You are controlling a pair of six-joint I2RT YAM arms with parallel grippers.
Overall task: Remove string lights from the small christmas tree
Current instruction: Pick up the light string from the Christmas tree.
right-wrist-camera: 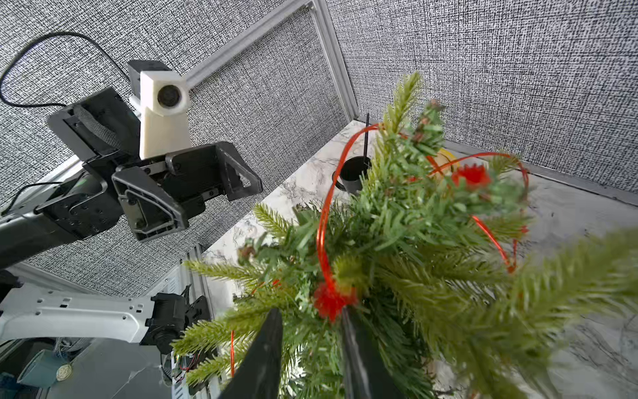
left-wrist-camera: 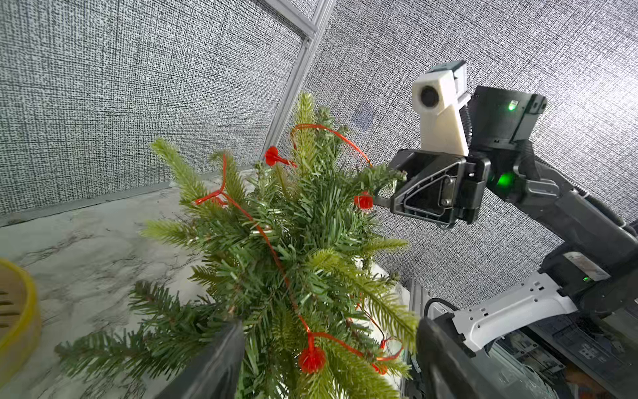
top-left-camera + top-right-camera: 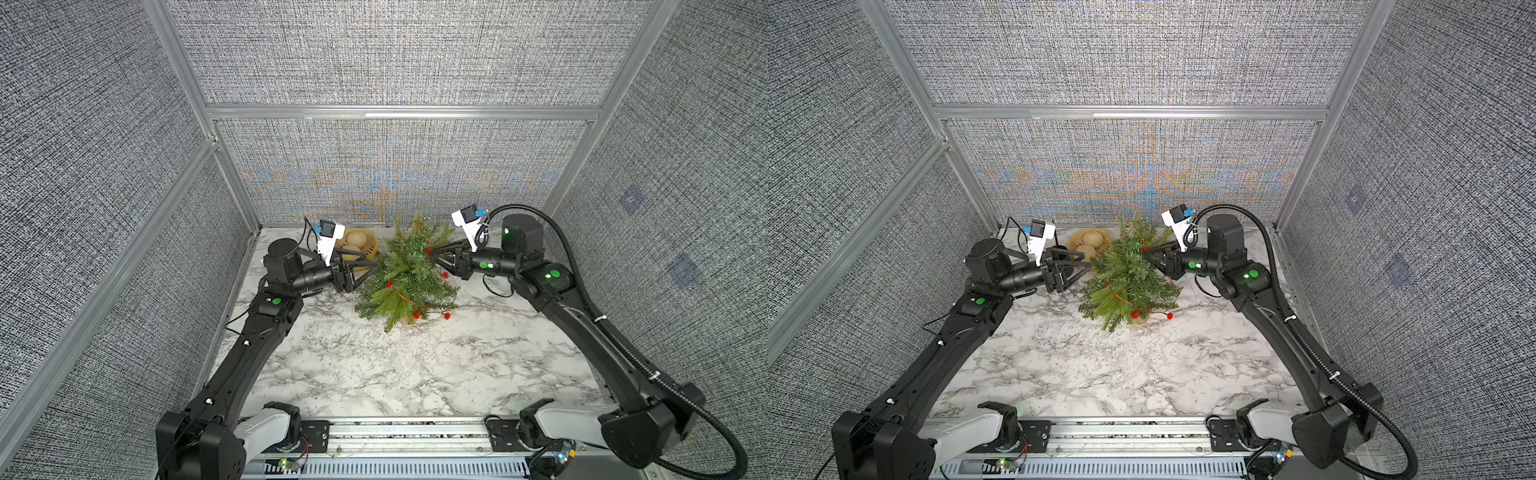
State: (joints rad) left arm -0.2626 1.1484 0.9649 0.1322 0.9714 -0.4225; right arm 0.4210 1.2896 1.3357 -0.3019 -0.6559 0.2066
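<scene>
The string lights (image 2: 311,359) wrap the small christmas tree (image 3: 405,278). Our left fingers (image 2: 214,366) stand wide around its branches, maybe to steady it. Our right fingers (image 1: 266,355) are narrow, a red bulb (image 2: 363,201) at their tips; we cannot tell if they pinch it.

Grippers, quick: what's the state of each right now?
Left gripper: open, jaws wide around branches of the small christmas tree, gripping nothing.
Right gripper: jaws narrowed around a red bulb of the string lights; grip cannot be told.
</scene>
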